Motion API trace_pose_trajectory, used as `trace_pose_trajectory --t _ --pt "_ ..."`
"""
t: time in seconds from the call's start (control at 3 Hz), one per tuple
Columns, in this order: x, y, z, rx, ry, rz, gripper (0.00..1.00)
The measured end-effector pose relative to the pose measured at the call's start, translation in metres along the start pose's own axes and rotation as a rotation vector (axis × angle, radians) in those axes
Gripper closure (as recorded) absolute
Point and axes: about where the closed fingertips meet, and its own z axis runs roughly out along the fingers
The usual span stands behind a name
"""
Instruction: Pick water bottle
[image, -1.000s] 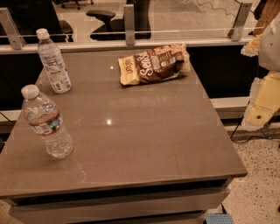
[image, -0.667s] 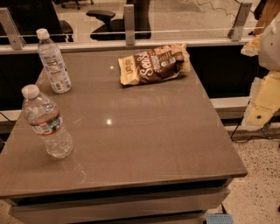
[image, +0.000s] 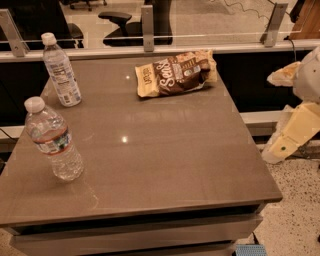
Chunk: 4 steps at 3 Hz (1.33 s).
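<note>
The water bottle (image: 53, 141) is a stout clear plastic bottle with a white cap and a narrow red and green label band. It stands upright near the front left of the brown table (image: 165, 150). My gripper (image: 289, 135) shows as cream-coloured arm parts at the right edge of the view. It hangs beyond the table's right side, far from the bottle and touching nothing.
A slimmer, taller bottle (image: 61, 70) with a white-blue label stands at the back left. A brown and cream snack bag (image: 175, 73) lies flat at the back middle. A glass partition with metal posts (image: 147, 22) runs along the table's far edge.
</note>
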Motion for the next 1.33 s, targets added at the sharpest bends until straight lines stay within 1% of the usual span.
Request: trace_pose_trajectory --t 0.33,0.67,1.0,1.33 --pt "-0.018 0.030 0.034 -0.066 -0.174 0.024 0.00" --pt "-0.057 0.066 0.066 -0.140 -0.352 0.001 0.00" --pt "-0.114 0.097 0.086 -0.215 -0.542 -0.035 0.00" --pt "-0.171 0.114 0.084 -0.265 -0.698 -0.039 0.00"
